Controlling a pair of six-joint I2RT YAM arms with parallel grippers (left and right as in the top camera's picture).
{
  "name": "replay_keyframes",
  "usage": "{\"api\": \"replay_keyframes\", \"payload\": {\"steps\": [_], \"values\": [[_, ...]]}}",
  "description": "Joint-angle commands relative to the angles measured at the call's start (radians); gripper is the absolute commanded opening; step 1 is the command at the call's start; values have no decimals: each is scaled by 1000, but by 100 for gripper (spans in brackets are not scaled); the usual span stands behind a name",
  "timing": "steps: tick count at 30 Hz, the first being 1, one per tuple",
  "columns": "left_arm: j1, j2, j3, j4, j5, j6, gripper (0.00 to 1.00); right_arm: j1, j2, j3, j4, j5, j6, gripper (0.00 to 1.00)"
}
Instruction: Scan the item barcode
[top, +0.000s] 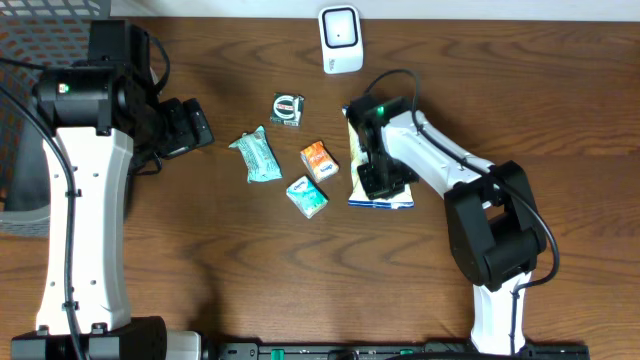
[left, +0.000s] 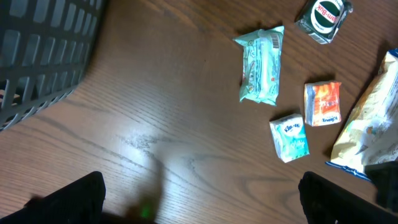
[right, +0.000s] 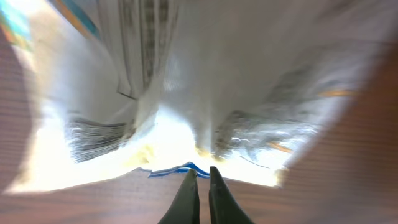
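A white and yellow snack bag (top: 392, 196) with a blue edge lies at centre right. My right gripper (top: 373, 180) is down on it. In the right wrist view the bag (right: 205, 81) fills the frame, and the right gripper (right: 201, 174) is shut with its tips at the blue seam. Dark striped print (right: 93, 138) shows on the bag's left side. The white scanner (top: 340, 38) stands at the back edge. My left gripper (top: 186, 127) hovers at the left, open and empty; its fingers (left: 68, 199) frame bare wood.
Between the arms lie a teal packet (top: 256, 156), a black round-label pack (top: 288, 109), an orange box (top: 319, 160) and a small tissue pack (top: 307, 196). A grey mesh basket (top: 25, 70) sits at the far left.
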Motion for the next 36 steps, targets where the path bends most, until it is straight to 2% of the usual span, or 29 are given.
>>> {"api": "replay_keyframes", "payload": {"steps": [1,3,6,7,14,18,22,27,30,33,34,36], "values": [[2,2,-5,-3,-2,-13,98,-9,-29,151,-28,76,16,5],[2,2,-5,-3,-2,-13,98,-11,-29,206,-18,76,16,8],[2,2,-5,-3,-2,-13,98,-11,-29,227,52,75,16,21],[2,2,-5,-3,-2,-13,98,-9,-28,227,71,75,16,23],[2,2,-5,-3,-2,-13,98,-8,-6,131,124,7,20,19],[2,2,-5,-3,-2,-13,98,-3,-2,-21,285,-74,20,19],[2,2,-5,-3,-2,-13,98,1,-2,-64,335,-97,32,15],[2,2,-5,-3,-2,-13,98,-10,-30,26,275,-94,31,19],[2,2,-5,-3,-2,-13,98,-24,-48,120,222,-60,30,26],[2,2,-5,-3,-2,-13,98,-36,-53,200,200,16,30,42],[2,2,-5,-3,-2,-13,98,-40,-53,212,204,40,31,45],[2,2,-5,-3,-2,-13,98,-48,-53,217,239,88,31,43]]}}
